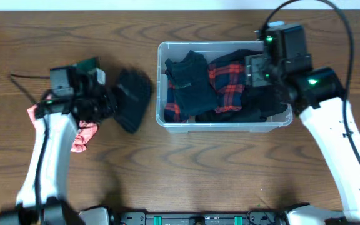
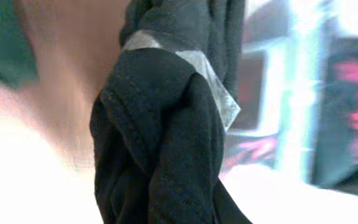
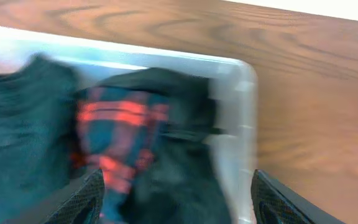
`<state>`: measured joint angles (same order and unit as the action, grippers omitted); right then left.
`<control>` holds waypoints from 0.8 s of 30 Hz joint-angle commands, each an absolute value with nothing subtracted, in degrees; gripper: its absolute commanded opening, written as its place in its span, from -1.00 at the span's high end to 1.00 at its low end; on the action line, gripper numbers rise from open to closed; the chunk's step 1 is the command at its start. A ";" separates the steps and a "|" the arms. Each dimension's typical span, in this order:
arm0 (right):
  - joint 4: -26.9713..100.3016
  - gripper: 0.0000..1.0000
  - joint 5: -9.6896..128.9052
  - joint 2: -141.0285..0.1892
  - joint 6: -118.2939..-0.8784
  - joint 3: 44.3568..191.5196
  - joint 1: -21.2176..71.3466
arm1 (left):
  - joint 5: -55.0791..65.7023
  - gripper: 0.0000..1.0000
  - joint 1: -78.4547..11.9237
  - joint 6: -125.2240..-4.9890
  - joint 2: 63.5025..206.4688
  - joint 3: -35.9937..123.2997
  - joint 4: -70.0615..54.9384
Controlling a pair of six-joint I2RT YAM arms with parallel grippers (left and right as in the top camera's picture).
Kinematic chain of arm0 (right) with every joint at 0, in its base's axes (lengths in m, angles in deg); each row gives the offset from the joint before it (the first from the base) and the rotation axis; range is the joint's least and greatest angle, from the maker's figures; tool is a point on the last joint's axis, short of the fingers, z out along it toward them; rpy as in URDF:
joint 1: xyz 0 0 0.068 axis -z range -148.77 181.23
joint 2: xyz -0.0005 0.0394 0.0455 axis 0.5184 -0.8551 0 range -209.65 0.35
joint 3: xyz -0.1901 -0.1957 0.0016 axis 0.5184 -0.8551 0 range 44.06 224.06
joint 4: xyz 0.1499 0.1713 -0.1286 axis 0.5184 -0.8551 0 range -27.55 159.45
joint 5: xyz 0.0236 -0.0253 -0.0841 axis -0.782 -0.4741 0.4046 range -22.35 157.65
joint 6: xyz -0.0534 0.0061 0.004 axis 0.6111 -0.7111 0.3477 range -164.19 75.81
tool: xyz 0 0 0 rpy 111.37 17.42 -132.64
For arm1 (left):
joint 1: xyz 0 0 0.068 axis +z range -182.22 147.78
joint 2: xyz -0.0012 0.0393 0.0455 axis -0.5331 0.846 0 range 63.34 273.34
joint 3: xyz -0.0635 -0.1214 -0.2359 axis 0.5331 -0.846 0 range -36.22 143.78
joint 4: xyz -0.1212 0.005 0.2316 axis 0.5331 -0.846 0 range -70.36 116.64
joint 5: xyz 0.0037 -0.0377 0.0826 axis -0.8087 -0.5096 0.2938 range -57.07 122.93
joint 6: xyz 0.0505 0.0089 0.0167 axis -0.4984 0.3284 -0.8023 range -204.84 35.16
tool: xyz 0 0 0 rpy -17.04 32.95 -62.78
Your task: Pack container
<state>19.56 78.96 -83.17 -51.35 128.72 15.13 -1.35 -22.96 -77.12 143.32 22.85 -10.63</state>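
The clear container (image 1: 224, 125) sits right of centre and holds dark and red-plaid folded clothes (image 1: 227, 81). My left gripper (image 1: 108, 100) is shut on a black folded garment (image 1: 134, 99), held just left of the container. In the left wrist view the garment (image 2: 160, 130) fills the middle of the frame, with a strip of clear tape across it; the fingers are hidden behind it. My right gripper (image 1: 259, 69) is open above the container's right end. The right wrist view shows its fingers (image 3: 178, 205) spread over the plaid clothes (image 3: 114, 140) and the container rim (image 3: 244, 124).
A pink and red cloth (image 1: 83, 134) lies on the wooden table (image 1: 199, 169) under my left arm. A black cable (image 1: 27, 84) trails at the far left. The container's far side is close to the table's back edge.
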 commanded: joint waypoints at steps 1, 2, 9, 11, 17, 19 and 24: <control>18.34 -0.50 84.75 -79.09 -52.42 128.70 21.27 | -2.40 0.88 -23.75 -76.68 133.36 29.01 -11.66; 17.92 -0.51 84.47 -78.47 -52.33 128.70 23.09 | -2.38 0.88 -23.99 -76.24 131.39 29.88 -11.57; 14.01 -0.50 77.04 -76.14 -50.62 128.70 33.97 | -2.16 0.88 -29.21 -65.34 124.16 31.78 -9.28; 13.77 -0.49 74.35 -76.16 -50.76 128.70 35.54 | -0.39 0.88 -33.08 -61.25 124.85 31.57 -9.28; 13.66 -0.48 72.25 -76.20 -50.67 128.70 36.09 | 12.24 0.88 -46.52 -48.40 131.43 30.36 -5.78; 13.64 -0.48 72.10 -76.20 -50.28 128.70 36.09 | 15.72 0.88 -49.93 -43.28 134.43 30.04 -3.90; 13.20 -0.47 72.08 -76.20 -50.28 128.70 36.09 | 19.17 0.88 -55.05 -33.60 141.60 28.88 0.89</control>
